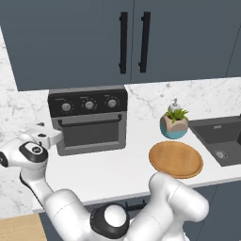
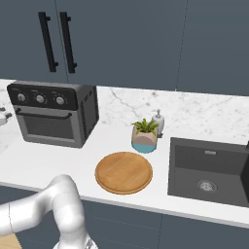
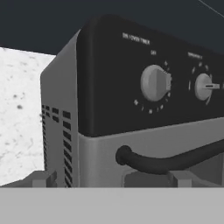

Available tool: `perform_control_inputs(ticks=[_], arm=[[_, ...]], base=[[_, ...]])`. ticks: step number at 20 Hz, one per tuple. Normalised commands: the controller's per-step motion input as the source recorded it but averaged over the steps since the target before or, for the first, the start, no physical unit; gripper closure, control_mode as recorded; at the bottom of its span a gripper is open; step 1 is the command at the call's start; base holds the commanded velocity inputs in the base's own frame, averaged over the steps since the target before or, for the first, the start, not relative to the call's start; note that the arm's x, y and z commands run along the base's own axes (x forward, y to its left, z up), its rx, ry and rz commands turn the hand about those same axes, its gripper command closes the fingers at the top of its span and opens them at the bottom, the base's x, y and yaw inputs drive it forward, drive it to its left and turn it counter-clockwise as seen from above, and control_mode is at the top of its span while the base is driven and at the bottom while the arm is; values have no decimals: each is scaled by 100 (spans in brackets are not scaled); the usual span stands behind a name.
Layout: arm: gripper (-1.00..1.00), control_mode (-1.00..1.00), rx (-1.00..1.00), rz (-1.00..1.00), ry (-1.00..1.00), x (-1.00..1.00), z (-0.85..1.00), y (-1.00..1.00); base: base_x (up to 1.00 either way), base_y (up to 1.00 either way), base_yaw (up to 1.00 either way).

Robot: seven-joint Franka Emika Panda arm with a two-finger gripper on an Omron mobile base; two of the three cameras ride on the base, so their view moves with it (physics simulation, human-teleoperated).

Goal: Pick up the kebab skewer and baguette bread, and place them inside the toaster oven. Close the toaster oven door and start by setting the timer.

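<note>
- Toaster oven [image 1: 89, 120]: boxy grey metal countertop unit w/ black control panel, at the left end of the white marble counter [image 1: 113, 172], against the backsplash.
- Toaster oven door [image 1: 92, 132]: grey metal frame, dark glass window, thin black bar handle [image 3: 175, 158]; it stands upright, flush w/ the oven front, i.e. closed.
- Kebab skewer & baguette bread: judged to be inside the oven, behind the closed door; the dark glass gives no confirmation.
- Round wooden plate [image 1: 175, 159]: lies bare near the counter's front edge, well apart from the oven, just in front of a small potted plant [image 1: 174, 123].
- Gripper [image 1: 52, 137]: white 2-finger unit, at the oven's left front corner, level w/ the top of the door. Hand view looks at the corner obliquely; 2 light grey finger tips [image 3: 42, 179] rise at its bottom, well apart w/ nothing between them.
- Step in hand (judgement): loading & door closing look done; approach to the timer setting is under way.
- Knobs: 3 round silver knobs on the panel; the leftmost knob [image 3: 155, 83] is nearest the gripper. Panel labels partly legible in hand view: the leftmost knob appears to be the timer.
- Next move (judgement): raise the gripper, centre it on the timer knob, close the fingers on the knob rim, rotate. Risk: fingers snag the handle bar if the approach runs too low.
</note>
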Motion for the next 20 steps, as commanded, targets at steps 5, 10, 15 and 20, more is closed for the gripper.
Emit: perform_control_inputs(ticks=[5,10,15,20], arm=[[-100,-100,3,12,0,-3,12,-51],[-100,-100,1,24,0,-33,18,-36],[-100,-100,2,19,0,-32,41,-33],[-100,-100,1,14,0,0,43,-20]], base=[[0,0,0],[0,0,0],[0,0,0],[0,0,0]])
